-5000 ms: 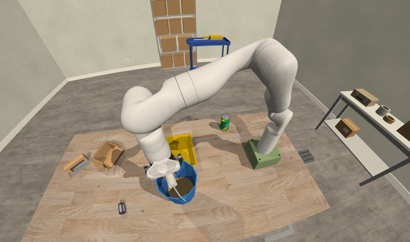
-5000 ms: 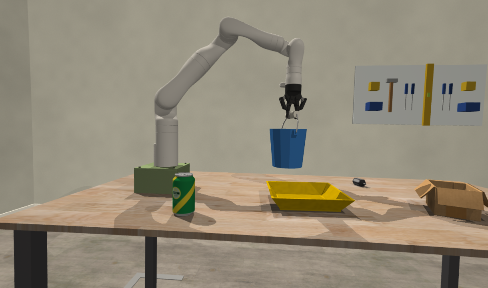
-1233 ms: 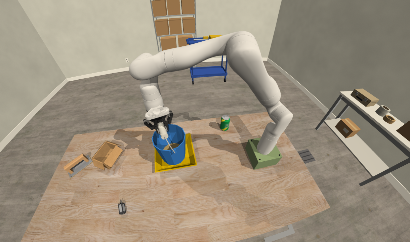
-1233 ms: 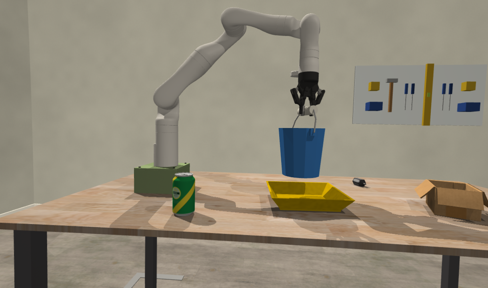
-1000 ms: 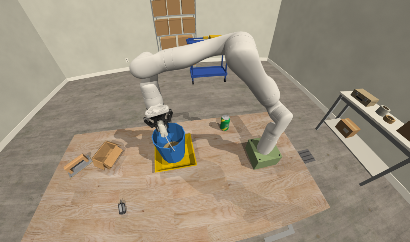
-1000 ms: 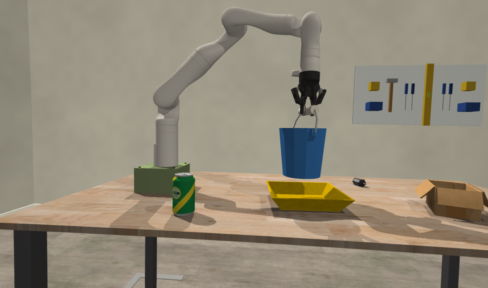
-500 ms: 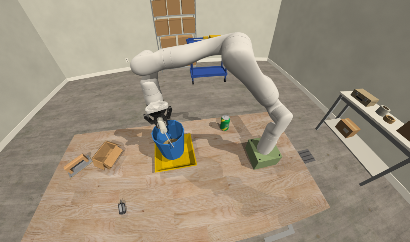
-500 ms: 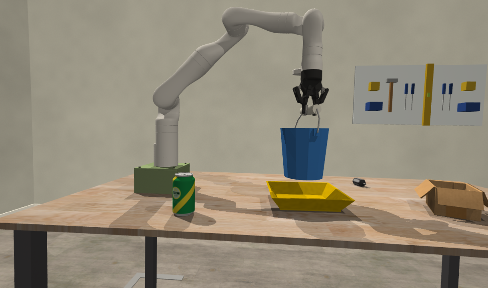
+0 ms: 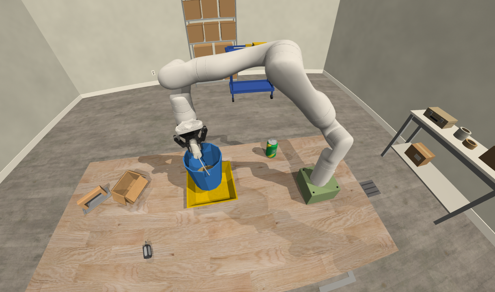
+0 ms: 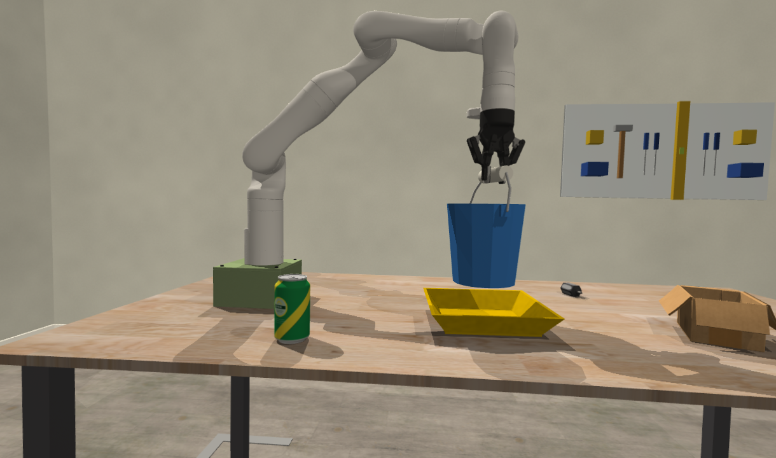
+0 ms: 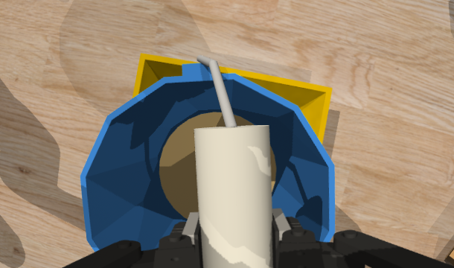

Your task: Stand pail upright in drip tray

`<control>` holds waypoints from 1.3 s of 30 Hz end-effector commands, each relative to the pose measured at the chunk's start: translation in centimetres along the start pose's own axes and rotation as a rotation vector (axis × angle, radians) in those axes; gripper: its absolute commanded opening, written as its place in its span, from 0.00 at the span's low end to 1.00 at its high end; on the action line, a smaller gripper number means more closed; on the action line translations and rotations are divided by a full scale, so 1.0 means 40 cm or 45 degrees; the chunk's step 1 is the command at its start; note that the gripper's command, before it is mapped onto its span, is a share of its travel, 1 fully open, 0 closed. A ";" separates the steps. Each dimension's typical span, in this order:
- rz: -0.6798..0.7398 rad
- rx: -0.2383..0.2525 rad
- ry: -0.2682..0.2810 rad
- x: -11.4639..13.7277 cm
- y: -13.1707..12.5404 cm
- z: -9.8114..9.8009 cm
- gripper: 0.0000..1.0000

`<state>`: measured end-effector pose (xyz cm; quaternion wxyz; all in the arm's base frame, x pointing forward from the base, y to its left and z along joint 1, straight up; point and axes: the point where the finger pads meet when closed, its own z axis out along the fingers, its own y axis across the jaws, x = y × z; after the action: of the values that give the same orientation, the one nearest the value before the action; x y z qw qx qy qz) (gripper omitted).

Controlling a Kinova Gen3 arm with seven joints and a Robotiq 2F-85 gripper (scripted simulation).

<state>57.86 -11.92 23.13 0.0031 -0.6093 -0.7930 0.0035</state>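
Two black fingers (image 10: 479, 154) of the gripper (image 10: 495, 168) are clamped on the pale cylindrical grip (image 11: 232, 193) of the pail's handle, and the wrist points straight down. From that grip thin grey wire bails (image 10: 474, 191) run down to the rim, so the blue pail (image 10: 485, 245) hangs directly beneath the gripper, upright, with its mouth level. The wrist view looks straight into it: a faceted blue wall around a tan round floor (image 11: 176, 167), with the grip crossing the middle of the opening.

Below the pail sits the yellow drip tray (image 10: 493, 321) on the wooden table (image 10: 379, 353). In the exterior view the pail's base is above the tray's rim with a thin gap showing, so it is not on the tray floor. From the top view the pail overlaps the far half of the tray, and the near half of the tray floor (image 9: 212, 192) lies uncovered. In the wrist view the tray's yellow corners (image 11: 316, 100) show beyond the pail's rim on one side only.

Farther out, a green and yellow can (image 10: 291, 308) stands upright near the arm's green pedestal (image 10: 225, 284). An open cardboard box (image 9: 129, 187) and a wood-handled tool (image 9: 93, 198) lie on the other side of the tray, well apart from it, and a small dark object (image 9: 147, 250) rests near the table's front edge.
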 end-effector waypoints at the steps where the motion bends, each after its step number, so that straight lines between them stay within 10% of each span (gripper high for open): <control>1: 0.003 -0.003 -0.002 -0.005 -0.001 -0.003 0.10; 39: 0.003 -0.003 -0.002 -0.015 -0.002 -0.003 0.10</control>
<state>57.90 -12.49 23.07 0.0033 -0.6103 -0.7922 0.0038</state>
